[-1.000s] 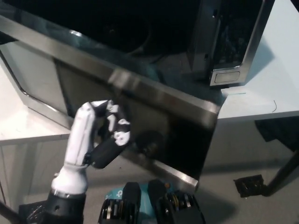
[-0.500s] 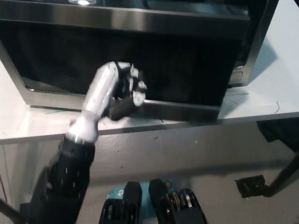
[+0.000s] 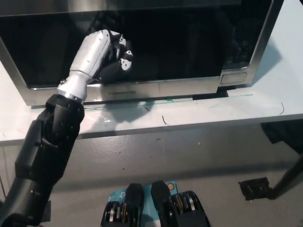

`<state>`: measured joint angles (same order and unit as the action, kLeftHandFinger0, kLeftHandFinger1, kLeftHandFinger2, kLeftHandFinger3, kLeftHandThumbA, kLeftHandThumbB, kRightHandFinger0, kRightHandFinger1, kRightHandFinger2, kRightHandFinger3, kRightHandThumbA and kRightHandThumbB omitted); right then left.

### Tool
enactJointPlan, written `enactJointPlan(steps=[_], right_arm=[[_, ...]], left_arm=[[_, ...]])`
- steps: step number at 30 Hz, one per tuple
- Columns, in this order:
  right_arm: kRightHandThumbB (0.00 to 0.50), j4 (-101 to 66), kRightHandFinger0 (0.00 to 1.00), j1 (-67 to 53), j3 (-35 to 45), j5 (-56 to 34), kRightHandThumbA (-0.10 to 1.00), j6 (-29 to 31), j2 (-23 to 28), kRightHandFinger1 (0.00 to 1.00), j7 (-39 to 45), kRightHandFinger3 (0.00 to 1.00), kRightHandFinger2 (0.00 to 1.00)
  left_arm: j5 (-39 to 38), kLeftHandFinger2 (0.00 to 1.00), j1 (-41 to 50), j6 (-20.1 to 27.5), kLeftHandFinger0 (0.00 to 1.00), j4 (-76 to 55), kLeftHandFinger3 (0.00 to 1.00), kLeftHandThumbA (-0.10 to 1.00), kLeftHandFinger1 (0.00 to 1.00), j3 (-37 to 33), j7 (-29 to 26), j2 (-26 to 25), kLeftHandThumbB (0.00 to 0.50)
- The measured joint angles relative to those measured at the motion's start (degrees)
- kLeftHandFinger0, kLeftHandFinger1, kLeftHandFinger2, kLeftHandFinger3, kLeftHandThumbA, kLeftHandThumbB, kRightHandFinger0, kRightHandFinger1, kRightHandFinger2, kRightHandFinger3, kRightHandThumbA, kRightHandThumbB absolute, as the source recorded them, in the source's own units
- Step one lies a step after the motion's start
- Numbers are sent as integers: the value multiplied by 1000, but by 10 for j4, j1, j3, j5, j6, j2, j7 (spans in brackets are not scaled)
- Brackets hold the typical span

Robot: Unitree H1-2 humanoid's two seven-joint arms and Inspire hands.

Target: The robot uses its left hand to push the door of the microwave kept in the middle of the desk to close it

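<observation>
now the door (image 3: 142, 42) has swung nearly flush with the microwave (image 3: 246, 71); left hand (image 3: 106, 54), fingers curled, holding nothing, presses it shut.

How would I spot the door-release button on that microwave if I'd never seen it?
Find the microwave on the white desk. Follow its dark glass door rightwards, away from the left hand pressed against the glass. On the silver strip at the lower right corner sits the door-release button, the only outlined rectangular key there.

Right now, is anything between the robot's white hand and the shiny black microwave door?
Nothing shows between them in the head view: the white left hand rests against the dark glass microwave door.
</observation>
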<state>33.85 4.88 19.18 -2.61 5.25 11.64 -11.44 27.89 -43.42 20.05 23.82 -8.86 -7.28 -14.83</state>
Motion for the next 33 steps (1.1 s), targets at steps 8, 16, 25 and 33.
enactJointPlan(steps=[8, 16, 25, 33], right_arm=[[193, -1, 222, -7, -2, 0, -100, 0, 0, 257, -1, 481, 319], [192, -1, 220, -12, -4, 0, -100, 0, -1, 260, -3, 478, 342], [189, 0, 320, -12, -9, 0, -100, 0, -1, 352, -4, 526, 418], [181, 2, 266, -12, -11, -1, -100, 0, -1, 308, -4, 495, 371]], left_arm=[[38, 41, -37, 49, 6, 105, 174, -100, 26, -9, -38, -2, 112], [64, 97, -69, 82, 53, 181, 238, -100, 59, -17, -77, -1, 110], [33, 64, 3, 56, 0, 16, 263, -100, 0, 34, -67, 7, 82], [-31, 34, 148, 19, 0, -178, 256, -100, 0, 67, -42, 30, 34]])
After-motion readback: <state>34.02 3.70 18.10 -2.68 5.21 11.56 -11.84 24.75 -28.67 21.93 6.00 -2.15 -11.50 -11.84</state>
